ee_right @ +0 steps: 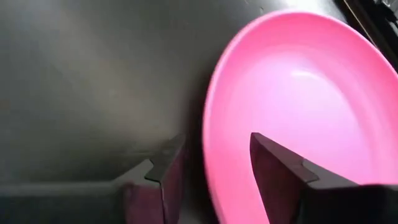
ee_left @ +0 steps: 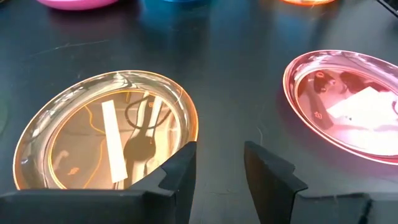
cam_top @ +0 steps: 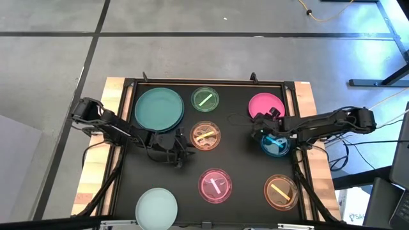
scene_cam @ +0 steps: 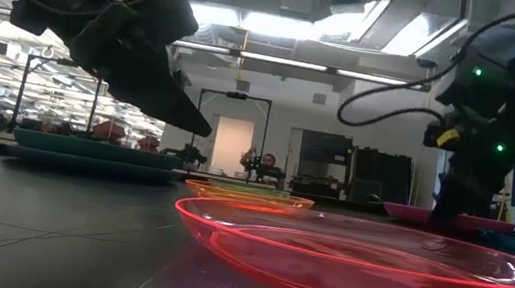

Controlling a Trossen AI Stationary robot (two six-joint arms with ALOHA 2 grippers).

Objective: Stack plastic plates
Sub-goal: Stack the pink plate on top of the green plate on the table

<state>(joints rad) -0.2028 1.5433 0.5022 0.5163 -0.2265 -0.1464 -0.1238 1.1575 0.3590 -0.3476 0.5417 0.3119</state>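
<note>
Plates lie apart on the black table. A large teal plate is at the far left, a green translucent one beside it, and a pale mint one at the near edge. My left gripper is open, just left of the orange striped plate; one fingertip is over the rim. My right gripper is open, with its fingers either side of the rim of the opaque pink plate. A blue translucent plate lies under the right arm.
A pink translucent plate and a second orange one lie in the near half. A raised frame borders the black surface, with wooden table edges outside it. A bare patch of table lies near left.
</note>
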